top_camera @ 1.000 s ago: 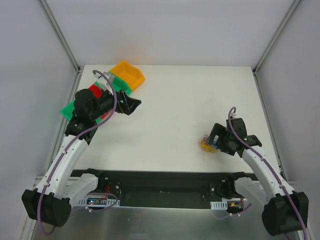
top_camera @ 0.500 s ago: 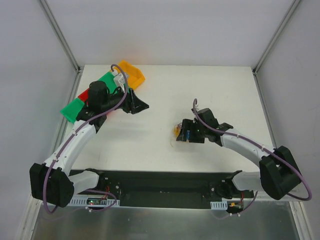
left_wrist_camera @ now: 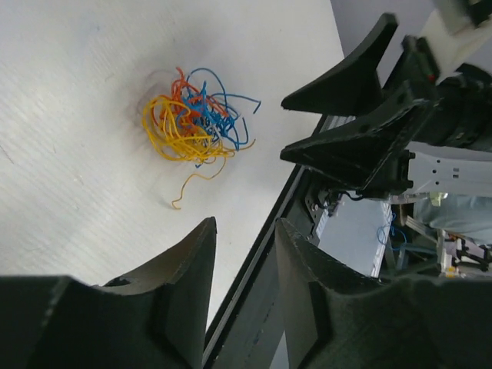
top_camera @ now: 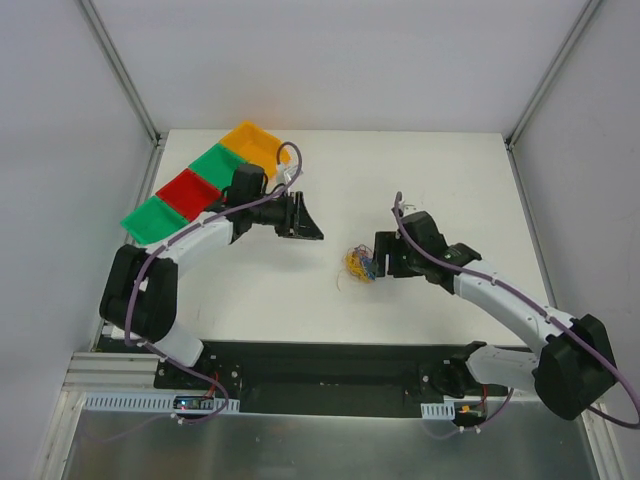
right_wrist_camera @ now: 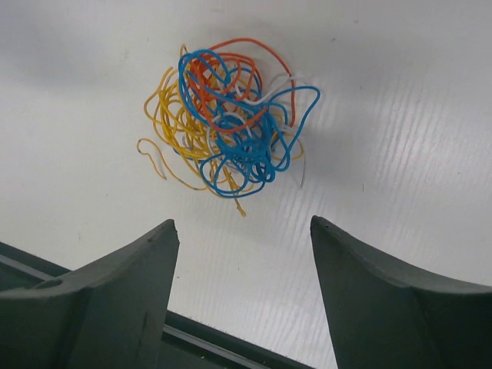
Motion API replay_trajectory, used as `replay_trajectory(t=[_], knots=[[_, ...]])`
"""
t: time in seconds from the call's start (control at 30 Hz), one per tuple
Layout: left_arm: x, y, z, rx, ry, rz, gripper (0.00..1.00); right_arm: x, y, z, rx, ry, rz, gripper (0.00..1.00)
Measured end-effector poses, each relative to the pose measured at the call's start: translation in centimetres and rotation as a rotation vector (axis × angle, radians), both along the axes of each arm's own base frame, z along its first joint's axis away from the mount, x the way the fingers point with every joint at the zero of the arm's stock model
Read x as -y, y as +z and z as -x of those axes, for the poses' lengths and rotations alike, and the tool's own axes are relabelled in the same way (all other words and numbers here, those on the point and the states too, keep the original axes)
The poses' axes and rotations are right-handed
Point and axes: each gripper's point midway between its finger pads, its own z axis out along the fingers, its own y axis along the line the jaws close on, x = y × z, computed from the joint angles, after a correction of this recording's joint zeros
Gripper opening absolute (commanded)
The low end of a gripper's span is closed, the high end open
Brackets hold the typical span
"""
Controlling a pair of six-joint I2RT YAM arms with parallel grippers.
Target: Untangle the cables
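White counter [top_camera: 430,180] fills the space under me, with pale grey walls around it. The cables [top_camera: 358,263] lie on it near the middle as one loose clump of orange, yellow and blue wire, with one yellow end straying out toward the near edge. My right jaws stand wide apart just beside the clump, facing it and holding nothing. My left jaws, on the clump's other side and farther off, show only a narrow gap and are also empty. A row of bins [top_camera: 190,190] in orange, green, red and green sits at the far left corner.
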Motion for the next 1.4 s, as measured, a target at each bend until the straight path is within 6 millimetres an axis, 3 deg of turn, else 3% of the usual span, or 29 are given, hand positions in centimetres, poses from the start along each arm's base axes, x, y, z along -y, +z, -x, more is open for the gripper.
replay_trajectory(t=[0.27,0.5,0.73,0.93,1.07,1.27,1.4], knots=[[4.0,-5.2,2.2,-0.122,-0.145,-0.049,0.53,-0.3,-0.3,-1.2,-0.007,0.025,0.025,0.67],[6.1,-10.0,3.6,-0.194,-0.240,-0.102,0.55,-0.6,-0.4,-1.5,-0.014,0.029,-0.039,0.69],[7.2,-11.4,5.6,-0.192,-0.308,-0.135,0.55,0.2,-0.6,-0.8,-0.013,0.018,-0.071,0.70],[8.3,-12.5,6.4,-0.177,-0.345,-0.165,0.28,0.4,-1.4,-0.4,-0.032,0.016,-0.087,0.70],[8.3,-13.2,6.6,-0.188,-0.342,-0.191,0.00,0.0,-2.2,-0.4,-0.055,0.013,-0.109,0.77],[8.9,-13.5,8.0,-0.162,-0.360,-0.241,0.00,-1.3,-3.5,-0.8,-0.103,-0.029,-0.176,0.74],[8.9,-11.2,9.4,-0.120,-0.376,-0.225,0.00,-2.6,-4.6,-1.5,-0.146,-0.052,-0.225,0.63]])
